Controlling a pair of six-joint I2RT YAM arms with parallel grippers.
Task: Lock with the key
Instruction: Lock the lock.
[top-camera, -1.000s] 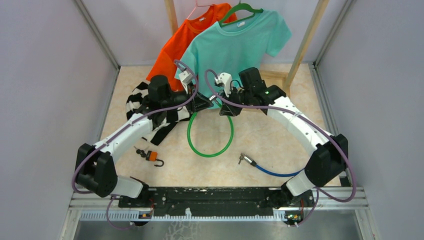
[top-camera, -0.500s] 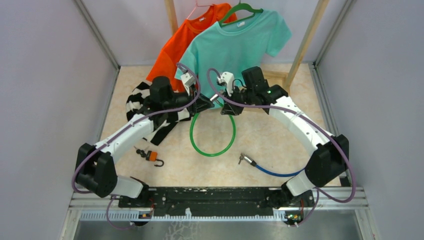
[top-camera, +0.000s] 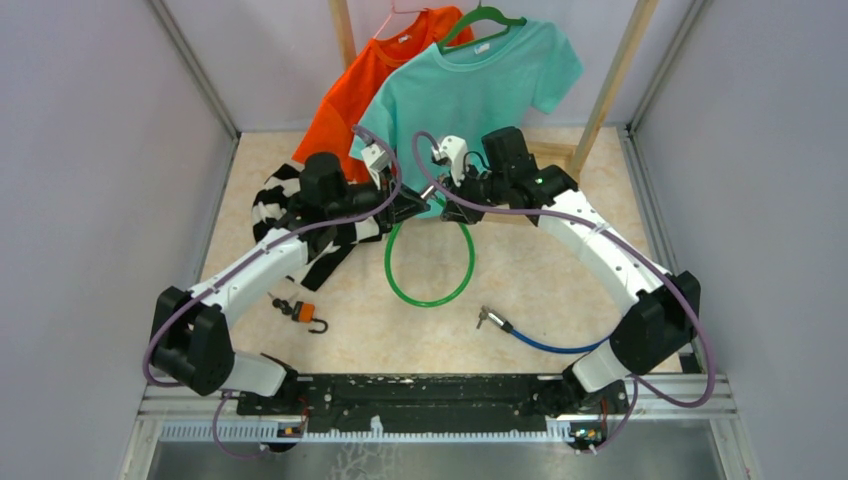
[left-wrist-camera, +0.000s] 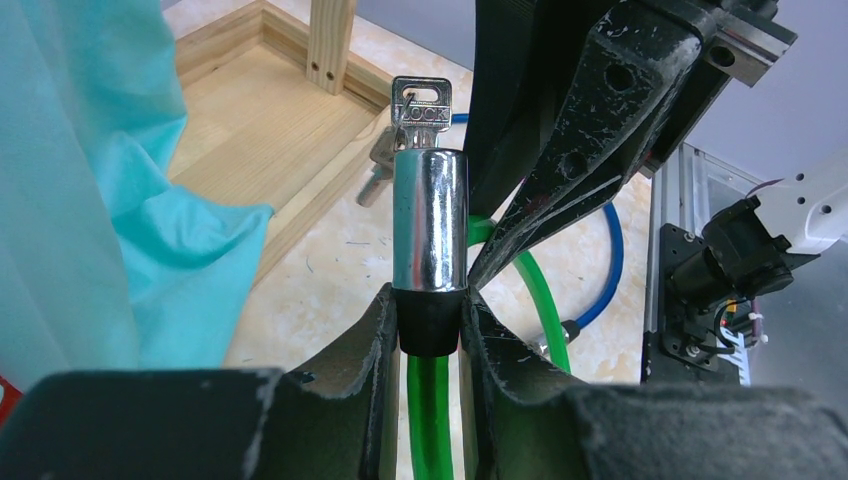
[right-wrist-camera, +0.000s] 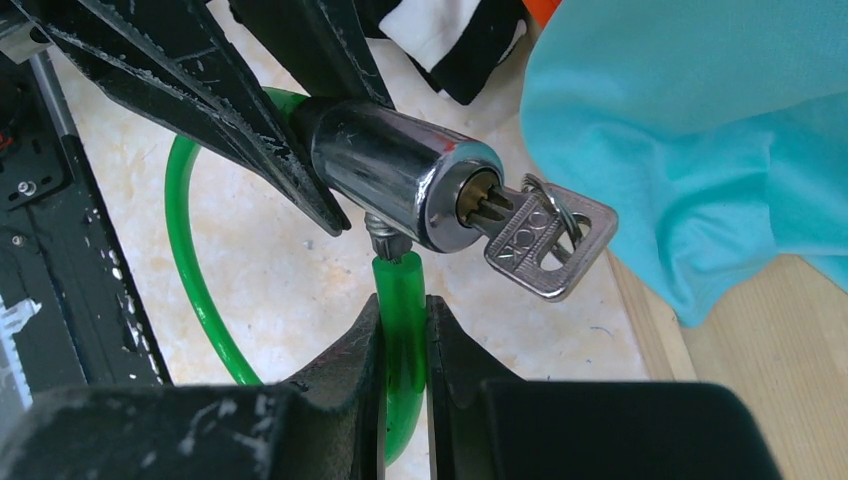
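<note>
Two claws meet above the middle of the pale, marbled table (top-camera: 540, 270), each clamped on part of one cable lock. The left claw (left-wrist-camera: 428, 320) has its scuffed black fingers closed on the lock barrel (left-wrist-camera: 430, 220), pinching the matte black collar at its foot. The barrel is a smooth, mirror-bright chrome cylinder. The right claw (right-wrist-camera: 403, 320) is closed on the green cable (right-wrist-camera: 402, 285), a glossy plastic-coated cord. It grips just below the cord's metal tip, which meets the barrel's side.

One flat, squarish steel key (right-wrist-camera: 545, 240) sits in the keyhole at the barrel's end, with a thin wire ring through its head. Below the claws, the cable hangs in a round loop.

One small orange padlock (top-camera: 303, 312) with a curved open shackle lies near the left arm, dark bits beside it too small to make out. One blue cable (top-camera: 545, 345) with a metal tip lies near the right arm. Two soft shirts hang behind on hangers, one teal shirt (top-camera: 480, 90) and one orange shirt (top-camera: 350, 110). One black-and-white striped cloth (top-camera: 275, 205) is bunched under the left arm.
</note>
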